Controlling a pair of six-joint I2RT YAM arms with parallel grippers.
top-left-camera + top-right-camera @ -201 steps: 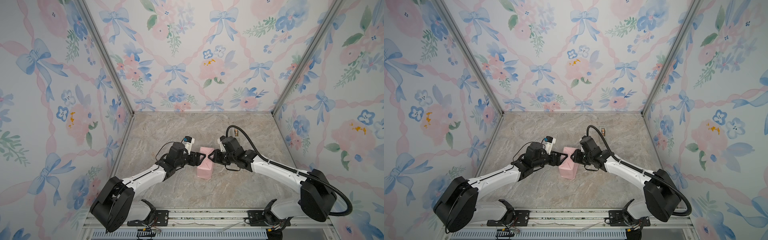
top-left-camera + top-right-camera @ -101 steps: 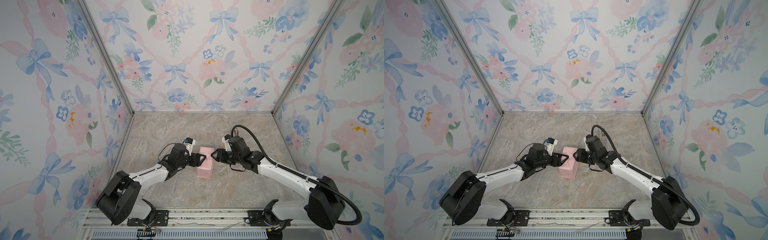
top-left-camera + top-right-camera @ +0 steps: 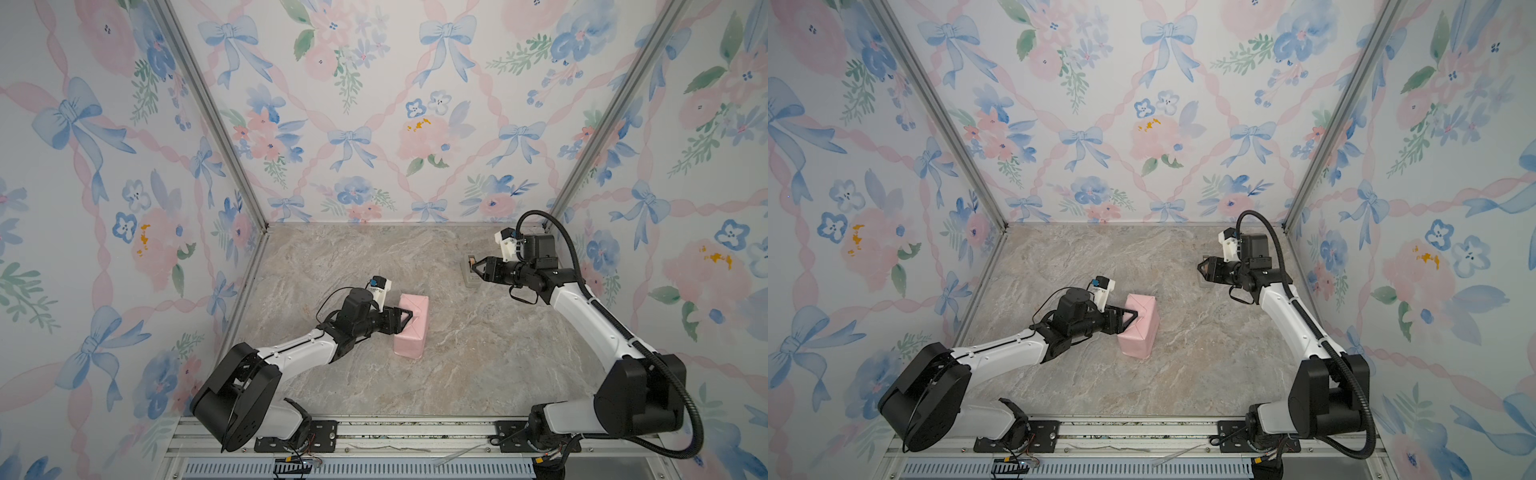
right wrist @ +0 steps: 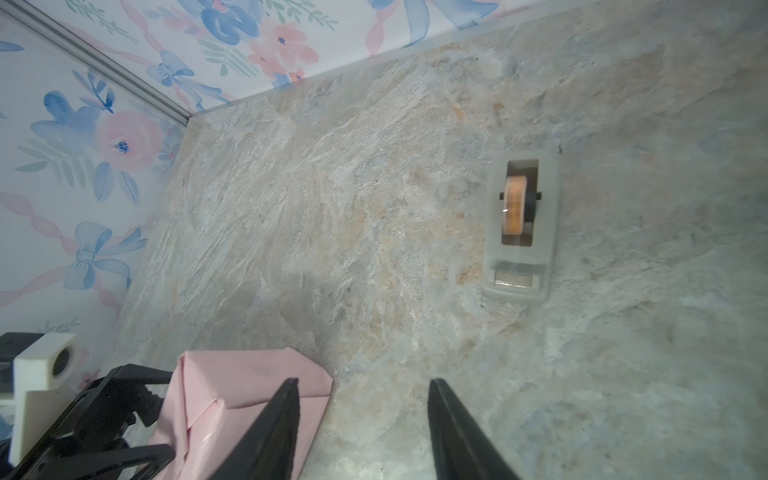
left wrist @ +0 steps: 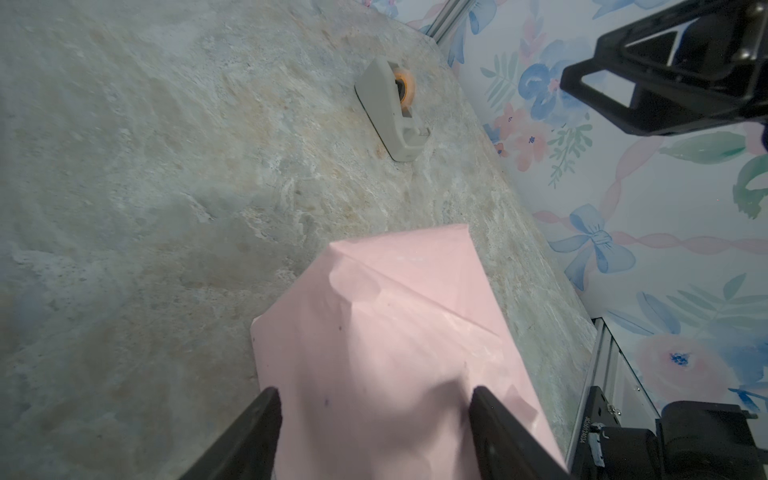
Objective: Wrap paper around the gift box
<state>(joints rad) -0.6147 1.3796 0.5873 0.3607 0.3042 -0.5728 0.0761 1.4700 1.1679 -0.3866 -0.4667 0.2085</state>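
Observation:
The paper (image 3: 411,328), pale pink side out, is folded into a block-shaped parcel at the middle of the marble floor, also visible in the other top view (image 3: 1139,328). The gift box is hidden inside it. My left gripper (image 3: 408,318) is open, its fingertips resting on the parcel's top; in the left wrist view the pink paper (image 5: 395,316) fills the space ahead of the jaws. My right gripper (image 3: 476,268) hovers open and empty at the back right, over a tape dispenser (image 4: 521,232), well apart from the parcel (image 4: 249,382).
The beige tape dispenser (image 3: 471,282) with an orange roll stands on the floor near the right wall, also seen in the left wrist view (image 5: 390,112). Floral walls close in three sides. A metal rail (image 3: 374,432) runs along the front edge.
My right gripper has let go of the parcel's right side and swung back and to the right, over the tape dispenser. The left gripper stays against the parcel.

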